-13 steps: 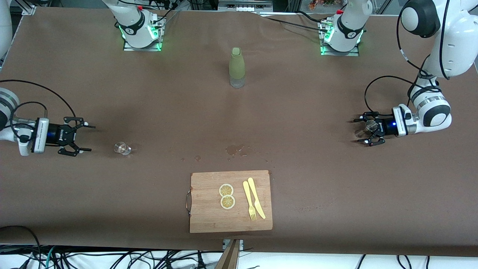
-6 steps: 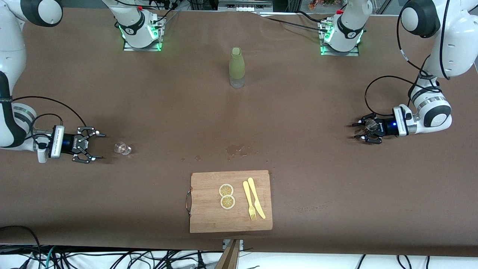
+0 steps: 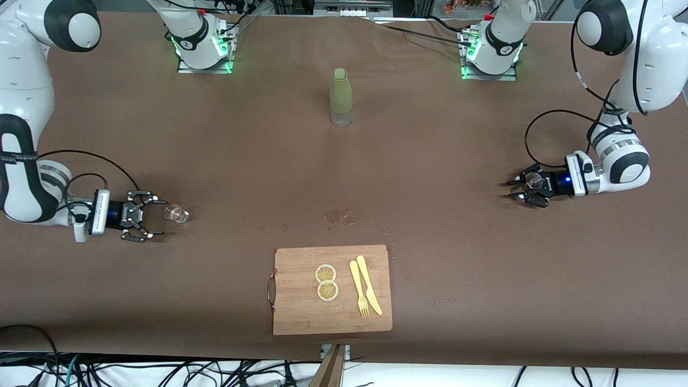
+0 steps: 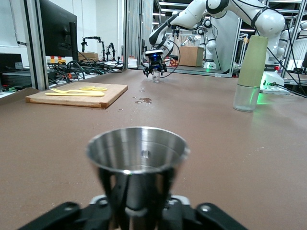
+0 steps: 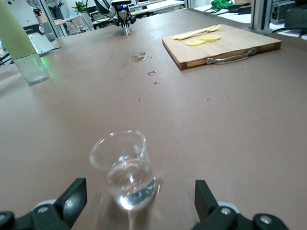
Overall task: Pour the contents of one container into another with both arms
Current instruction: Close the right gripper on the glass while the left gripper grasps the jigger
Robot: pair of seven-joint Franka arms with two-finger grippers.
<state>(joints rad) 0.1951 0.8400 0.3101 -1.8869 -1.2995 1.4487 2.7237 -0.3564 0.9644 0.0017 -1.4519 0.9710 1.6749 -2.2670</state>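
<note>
Brown table: left gripper (image 3: 517,190), at the left arm's end, is closing around a steel cup (image 4: 137,154) low for lifting, while right gripper (image 3: 157,215) approaches a glass beaker (image 3: 176,214), fingers spread.

One bottle (image 3: 341,97), one glass (image 3: 176,214), one steel cup (image 4: 137,158), two lemon slices (image 3: 326,282).

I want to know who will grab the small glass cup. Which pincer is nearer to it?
Right. The right pincer sits open at the glass cup, fingers just short of it. The left pincer is at the table's other end, around a metal cup.
</note>
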